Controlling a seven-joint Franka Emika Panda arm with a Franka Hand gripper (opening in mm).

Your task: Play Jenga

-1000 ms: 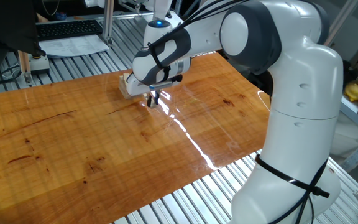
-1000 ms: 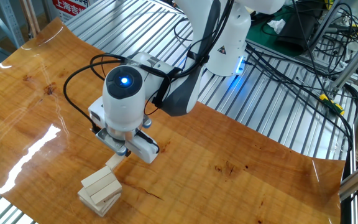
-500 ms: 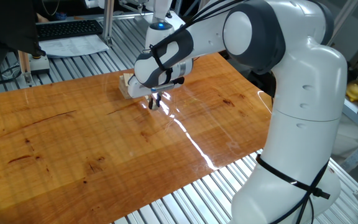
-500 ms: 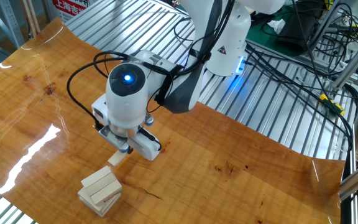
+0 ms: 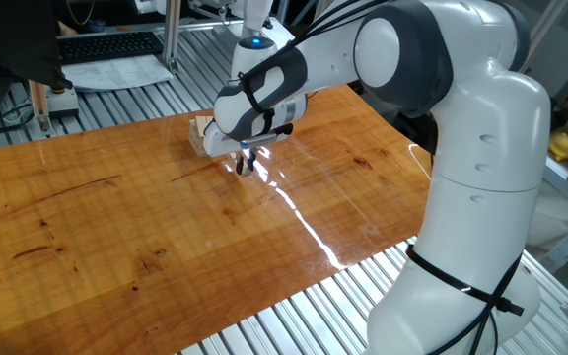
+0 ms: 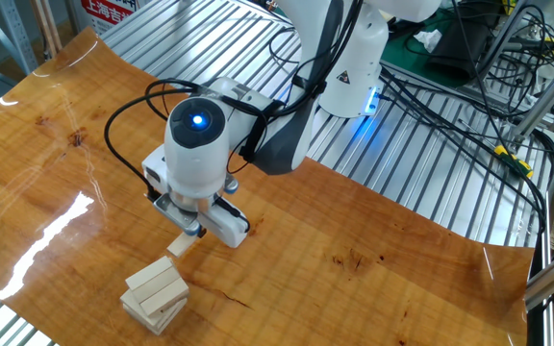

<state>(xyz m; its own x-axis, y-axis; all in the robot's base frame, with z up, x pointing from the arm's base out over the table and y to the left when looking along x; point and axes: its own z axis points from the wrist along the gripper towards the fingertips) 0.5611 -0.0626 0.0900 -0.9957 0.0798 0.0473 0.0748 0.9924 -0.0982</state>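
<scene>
Since a second ago the gripper [image 6: 183, 237] has shifted a little away from the stack; over the last half second nothing has changed. The Jenga stack [image 6: 155, 294] sits low on the wooden table [image 6: 373, 269], near its edge at about 7 o'clock in the other fixed view, pale blocks in a few layers. A loose block [image 6: 180, 244] of the same wood hangs just beyond the stack at its 1 o'clock, clamped between the narrowly set fingers and tilted, apart from the stack's top. In one fixed view the stack [image 5: 201, 137] shows only partly, at 9 o'clock of the wrist, and the fingers [image 5: 244, 163] point down at the board. Behind, at 10 o'clock, lies a keyboard [image 5: 109, 44] on the metal bench.
</scene>
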